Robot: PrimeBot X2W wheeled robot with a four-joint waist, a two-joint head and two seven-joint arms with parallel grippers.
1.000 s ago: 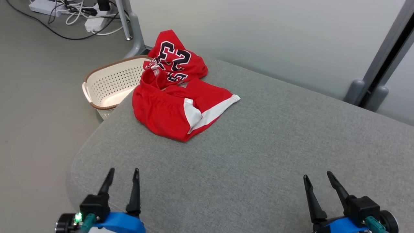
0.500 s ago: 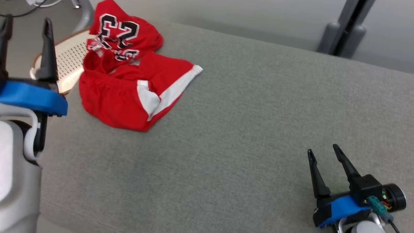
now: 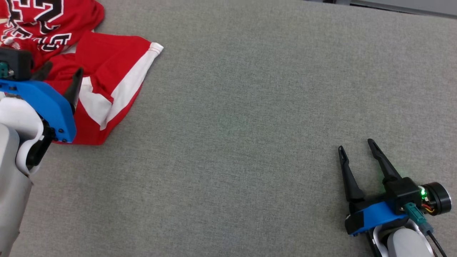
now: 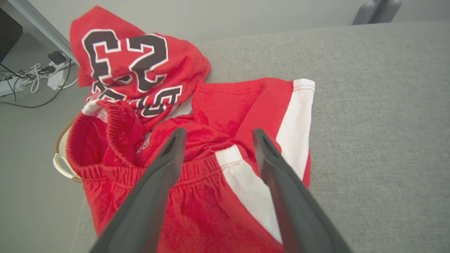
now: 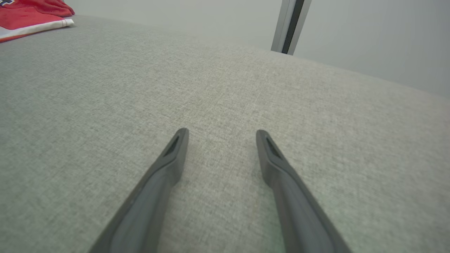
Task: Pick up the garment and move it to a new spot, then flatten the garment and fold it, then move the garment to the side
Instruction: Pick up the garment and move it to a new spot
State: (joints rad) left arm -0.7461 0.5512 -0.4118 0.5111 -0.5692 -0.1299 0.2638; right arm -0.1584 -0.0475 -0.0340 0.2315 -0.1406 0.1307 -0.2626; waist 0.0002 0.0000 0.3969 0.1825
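Left hand (image 4: pixel 218 131), spread, over garment's (image 4: pixel 225 105) waistband (image 4: pixel 197 172)

Held left gripper (image 3: pixel 61 69) at the left edge, dark fingers parted wide, blue wrist mount (image 3: pixel 46 103) and pale forearm (image 3: pixel 9 178) below. Held right gripper (image 3: pixel 356 144) at lower right, fingers spread, pointing up, gripping nothing.
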